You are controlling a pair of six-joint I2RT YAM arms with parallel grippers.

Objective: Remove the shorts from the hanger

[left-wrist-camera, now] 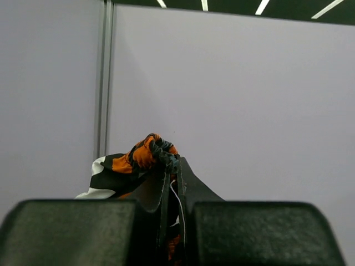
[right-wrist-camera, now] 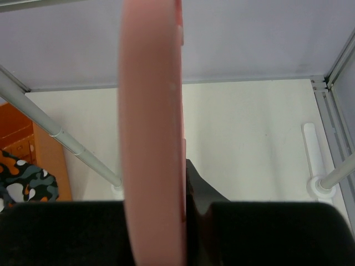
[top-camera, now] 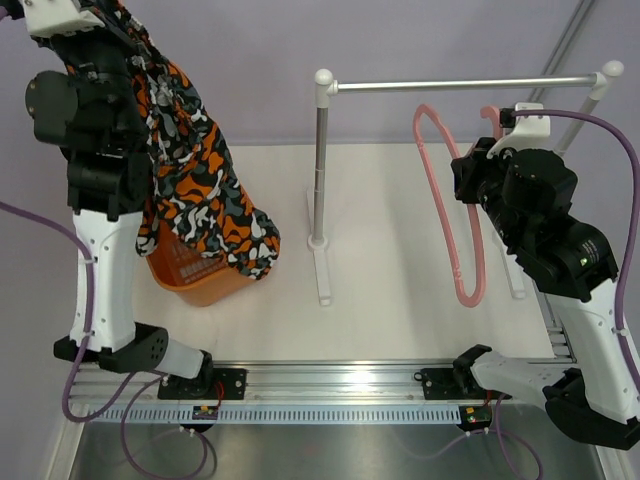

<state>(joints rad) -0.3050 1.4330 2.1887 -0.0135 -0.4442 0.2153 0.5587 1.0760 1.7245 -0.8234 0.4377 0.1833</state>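
Shorts [top-camera: 195, 170] already off hanger [top-camera: 450, 220], pinched in left gripper [left-wrist-camera: 173, 166] above basket [top-camera: 190, 288] near far-left corner; right gripper [top-camera: 474, 166] clamps bare hanger; set-down likely remains.

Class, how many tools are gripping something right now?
2: the left tool pinches the shorts over the orange basket; the right tool clamps the pink hanger.

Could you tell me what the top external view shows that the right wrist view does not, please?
Only the top external view shows the left arm holding the shorts up over the orange basket, and the whole hanger, free of fabric. Only the right wrist view shows the hanger's bar close against a finger of the right hand. Both show the hanger, the basket, part of the shorts and the rail's post.
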